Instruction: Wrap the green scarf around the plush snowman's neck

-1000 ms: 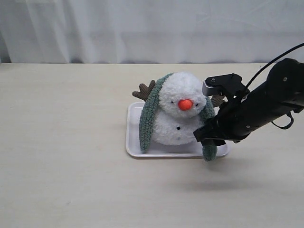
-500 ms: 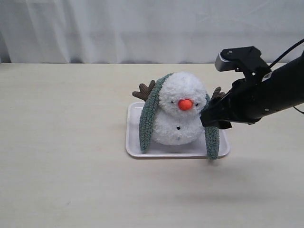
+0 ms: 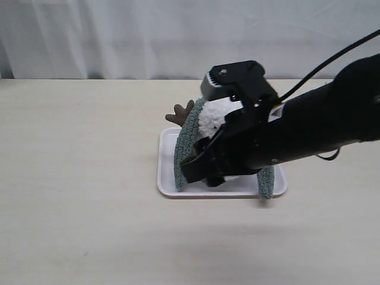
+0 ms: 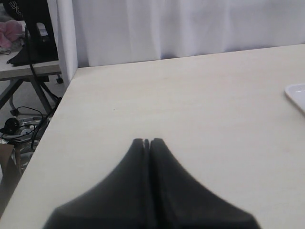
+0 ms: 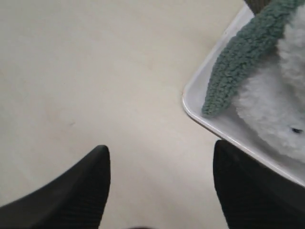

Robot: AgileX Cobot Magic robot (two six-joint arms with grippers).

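The plush snowman [image 3: 217, 116] sits on a white tray [image 3: 167, 181], and my right arm hides most of it in the exterior view. The green scarf [image 3: 183, 153] lies over its head; one end hangs down the left side and the other end [image 3: 266, 181] droops over the tray's right front edge. My right gripper [image 3: 195, 170] hovers open at the tray's left front corner, empty. In the right wrist view this gripper [image 5: 161, 153] sits just off the scarf's left end [image 5: 238, 62] and the snowman's body [image 5: 271, 107]. My left gripper [image 4: 147, 141] is shut over bare table.
A brown twig arm [image 3: 180, 113] sticks out behind the scarf on the left. The tray's rim [image 5: 209, 121] runs close to the right gripper's fingers. A tray corner [image 4: 298, 93] shows in the left wrist view. A white curtain hangs behind the table.
My right arm has swung from the snowman's right side across its front to the tray's left front corner. The scarf's right end now hangs free.
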